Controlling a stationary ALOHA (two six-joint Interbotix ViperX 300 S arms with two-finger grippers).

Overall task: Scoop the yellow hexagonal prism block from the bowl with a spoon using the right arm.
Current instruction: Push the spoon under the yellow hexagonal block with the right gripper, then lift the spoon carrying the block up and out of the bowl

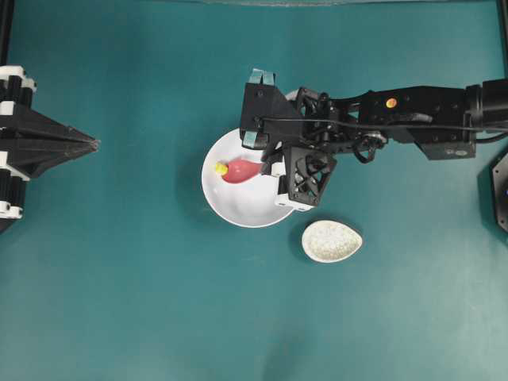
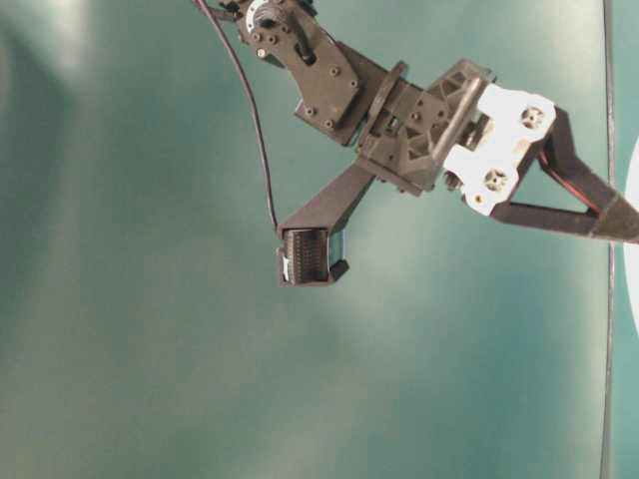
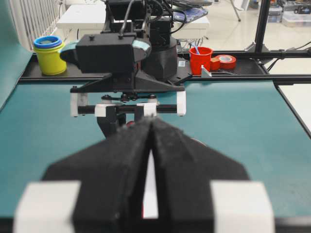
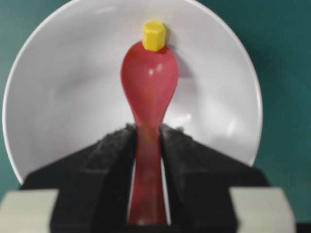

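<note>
Near the middle of the green table you can see the big white bowl, and the right arm reaches over it from 3 o'clock. Your right gripper is squeezing the handle of the red spoon. In the wrist view the spoon points straight to 12 o'clock. The little yellow block sits in the bowl, touching the very tip of the spoon at 12 o'clock. It is not in the scoop yet, I think. The left gripper is pinched together, far off at 9 o'clock.
</note>
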